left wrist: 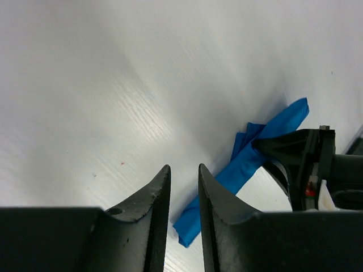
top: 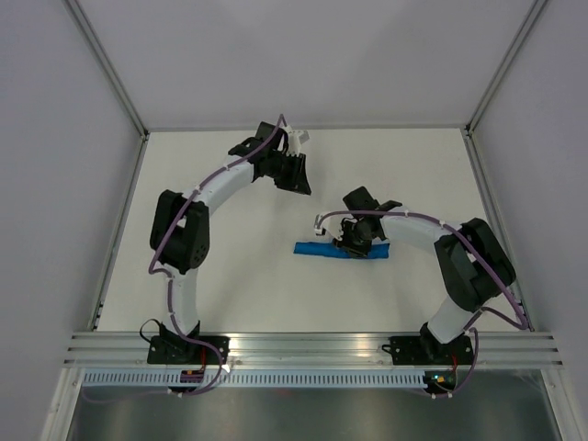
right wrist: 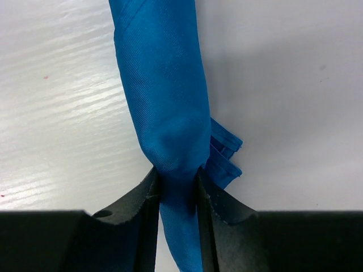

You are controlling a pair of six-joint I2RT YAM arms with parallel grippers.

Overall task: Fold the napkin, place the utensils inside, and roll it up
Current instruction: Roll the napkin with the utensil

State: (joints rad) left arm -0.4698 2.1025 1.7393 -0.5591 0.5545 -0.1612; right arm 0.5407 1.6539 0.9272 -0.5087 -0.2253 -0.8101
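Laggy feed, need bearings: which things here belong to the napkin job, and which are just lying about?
Job: napkin, rolled, pinched in right gripper; left gripper, empty, away from it. No utensil visible.
Not job: table, metal rail.

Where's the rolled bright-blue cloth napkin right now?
In the top view, the rolled bright-blue cloth napkin lies on the white table right of centre, pinched by the right gripper; the left gripper hangs apart, farther back and left.

Probably a robotics lab: a white table walled by plain grey panels, with an aluminium mounting rail.
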